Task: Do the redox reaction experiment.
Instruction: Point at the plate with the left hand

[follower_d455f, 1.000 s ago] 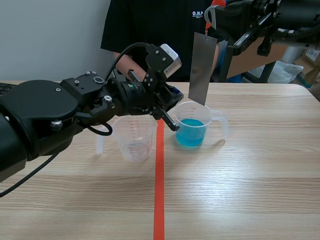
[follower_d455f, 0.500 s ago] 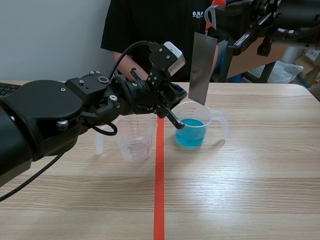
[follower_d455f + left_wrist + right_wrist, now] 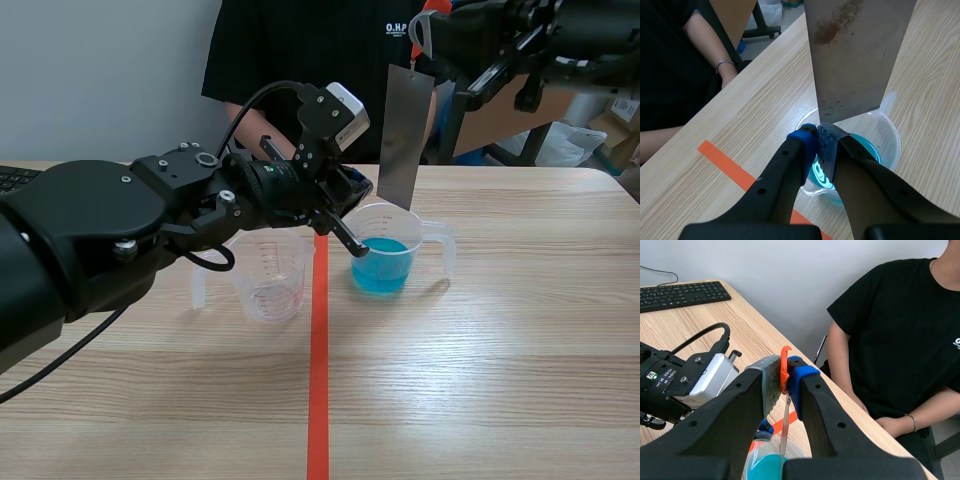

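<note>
2 beakers [image 3: 270,278] [image 3: 385,262], 1 metal sheet [image 3: 403,140] — right gripper [image 3: 785,374] pinches it; left gripper's [image 3: 818,145] jaws pressed together.

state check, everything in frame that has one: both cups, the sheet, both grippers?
metal sheet: hangs upright, lower edge over the blue cup, not in the liquid
blue cup: upright, part filled with blue liquid
clear cup: upright, empty
left gripper: shut, just above the blue cup
right gripper: shut on the metal sheet by its orange tab
</note>
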